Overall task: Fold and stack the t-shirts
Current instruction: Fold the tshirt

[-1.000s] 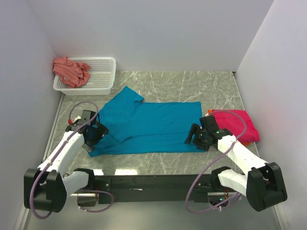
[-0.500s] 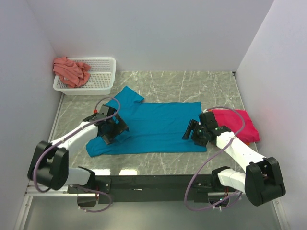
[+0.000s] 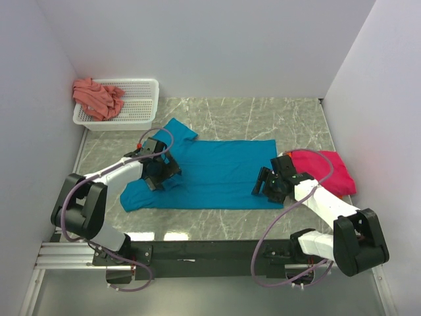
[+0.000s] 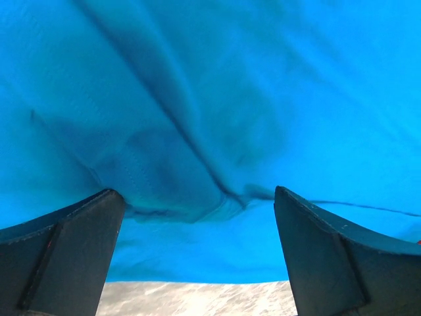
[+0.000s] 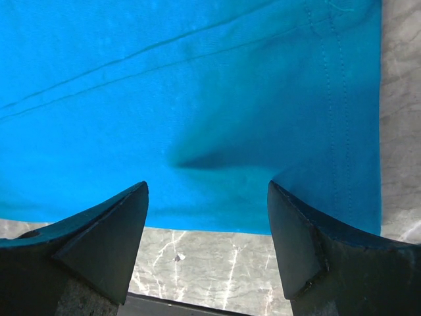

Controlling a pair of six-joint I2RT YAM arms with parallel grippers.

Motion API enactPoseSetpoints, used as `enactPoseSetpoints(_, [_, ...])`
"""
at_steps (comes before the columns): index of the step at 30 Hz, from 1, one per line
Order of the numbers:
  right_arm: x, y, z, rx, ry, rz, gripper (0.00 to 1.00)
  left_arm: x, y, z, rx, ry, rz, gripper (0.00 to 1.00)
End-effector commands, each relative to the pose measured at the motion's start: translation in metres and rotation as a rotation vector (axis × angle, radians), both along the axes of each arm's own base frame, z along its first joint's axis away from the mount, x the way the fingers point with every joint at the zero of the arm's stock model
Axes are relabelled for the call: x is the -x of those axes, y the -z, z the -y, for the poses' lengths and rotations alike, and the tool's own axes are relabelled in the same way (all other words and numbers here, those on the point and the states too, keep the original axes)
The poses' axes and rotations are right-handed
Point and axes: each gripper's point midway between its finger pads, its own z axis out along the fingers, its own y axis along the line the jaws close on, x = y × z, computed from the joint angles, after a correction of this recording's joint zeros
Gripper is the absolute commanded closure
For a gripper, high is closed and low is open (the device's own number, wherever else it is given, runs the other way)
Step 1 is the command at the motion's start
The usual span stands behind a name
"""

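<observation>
Plainly, left fingers (image 4: 59, 263) and right fingers (image 5: 99, 243) gape above teal t-shirt (image 3: 217, 174) on marble tabletop (image 3: 263, 118).

3 cameras: 1 overhead, 1 on each wrist.
The top one looks down from above the near edge, across the whole table (image 3: 250, 112). Both wrist cameras sit very close over the teal-blue t-shirt (image 3: 217, 174), peering out between their own fingers (image 4: 59, 257); that shirt is what all 3 share.
</observation>
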Motion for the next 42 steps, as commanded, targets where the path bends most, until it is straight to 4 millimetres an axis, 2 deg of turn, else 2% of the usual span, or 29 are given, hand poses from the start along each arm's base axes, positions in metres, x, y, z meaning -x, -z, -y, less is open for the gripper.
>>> enactPoseSetpoints(1, [-0.005, 0.001, 0.001, 0.012, -0.001, 0.029, 0.21, -0.033, -0.028, 0.010, 0.009, 0.026, 0.124, 0.01])
enactPoseSetpoints(4, [-0.006, 0.001, 0.002, 0.014, 0.004, 0.031, 0.21, -0.046, -0.040, 0.016, 0.019, 0.038, 0.168, 0.01])
enactPoseSetpoints(5, [-0.006, 0.000, 0.002, 0.016, 0.004, 0.036, 0.21, -0.051, -0.036, 0.011, -0.015, 0.029, 0.165, 0.01])
enactPoseSetpoints(7, [-0.007, -0.001, 0.004, 0.023, 0.005, 0.044, 0.21, -0.062, -0.043, 0.016, -0.009, 0.036, 0.184, 0.01])
enactPoseSetpoints(9, [-0.009, -0.004, 0.006, 0.030, 0.015, 0.059, 0.21, -0.070, -0.039, 0.020, -0.009, 0.045, 0.197, 0.00])
enactPoseSetpoints(10, [-0.009, -0.004, 0.006, 0.033, 0.015, 0.059, 0.21, -0.083, -0.046, 0.025, 0.004, 0.046, 0.237, 0.01])
enactPoseSetpoints(12, [-0.012, -0.009, 0.006, 0.028, 0.019, 0.079, 0.21, -0.096, -0.043, 0.029, -0.002, 0.062, 0.253, 0.01])
enactPoseSetpoints(13, [-0.014, -0.011, 0.005, 0.025, 0.017, 0.084, 0.21, -0.110, -0.054, 0.032, -0.004, 0.055, 0.289, 0.01])
enactPoseSetpoints(14, [-0.014, -0.013, 0.005, 0.023, 0.016, 0.090, 0.21, -0.116, -0.053, 0.033, -0.015, 0.063, 0.292, 0.01])
enactPoseSetpoints(16, [-0.015, -0.015, 0.005, 0.024, 0.015, 0.095, 0.21, -0.130, -0.069, 0.036, -0.027, 0.069, 0.343, 0.01])
enactPoseSetpoints(19, [-0.016, -0.019, 0.005, 0.024, 0.016, 0.110, 0.21, -0.134, -0.088, 0.032, -0.077, 0.091, 0.397, 0.01])
enactPoseSetpoints(20, [-0.016, -0.020, 0.005, 0.024, 0.017, 0.113, 0.21, -0.131, -0.097, 0.028, -0.099, 0.097, 0.420, 0.01])
enactPoseSetpoints(22, [-0.017, -0.023, 0.005, 0.024, 0.016, 0.118, 0.21, -0.121, -0.096, 0.019, -0.127, 0.079, 0.406, 0.01])
enactPoseSetpoints(23, [-0.019, -0.024, 0.005, 0.026, 0.014, 0.124, 0.21, -0.115, -0.105, 0.014, -0.132, 0.071, 0.424, 0.01])
enactPoseSetpoints(25, [-0.022, -0.027, 0.006, 0.032, 0.015, 0.137, 0.21, -0.098, -0.092, 0.001, -0.162, 0.049, 0.387, 0.01])
enactPoseSetpoints(26, [-0.024, -0.029, 0.008, 0.042, 0.016, 0.145, 0.21, -0.091, -0.096, -0.003, -0.160, 0.030, 0.386, 0.01])
enactPoseSetpoints(27, [-0.026, -0.031, 0.007, 0.042, 0.013, 0.153, 0.21, -0.076, -0.082, -0.012, -0.187, 0.016, 0.331, 0.01])
enactPoseSetpoints(30, [-0.027, -0.030, 0.006, 0.042, -0.001, 0.151, 0.21, -0.051, -0.070, -0.028, -0.207, -0.033, 0.284, 0.01])
enactPoseSetpoints(31, [-0.027, -0.028, 0.006, 0.044, -0.003, 0.146, 0.21, -0.036, -0.052, -0.037, -0.224, -0.045, 0.238, 0.01])
enactPoseSetpoints(32, [-0.027, -0.025, 0.005, 0.042, -0.003, 0.141, 0.21, -0.030, -0.050, -0.041, -0.215, -0.068, 0.234, 0.01])
enactPoseSetpoints(33, [-0.027, -0.022, 0.004, 0.039, -0.006, 0.135, 0.21, -0.016, -0.034, -0.049, -0.226, -0.081, 0.192, 0.01])
enactPoseSetpoints(35, [-0.025, -0.015, 0.004, 0.045, -0.015, 0.117, 0.21, -0.007, -0.027, -0.058, -0.203, -0.118, 0.175, 0.01])
enactPoseSetpoints(36, [-0.025, -0.012, 0.005, 0.052, -0.019, 0.113, 0.21, 0.005, -0.012, -0.065, -0.211, -0.128, 0.141, 0.01])
enactPoseSetpoints(38, [-0.025, -0.006, 0.007, 0.078, -0.049, 0.097, 0.21, 0.008, -0.003, -0.078, -0.205, -0.178, 0.122, 0.01])
enactPoseSetpoints(42, [-0.022, 0.002, 0.013, 0.132, -0.087, 0.036, 0.21, 0.036, 0.026, -0.102, -0.210, -0.283, -0.041, 0.01])
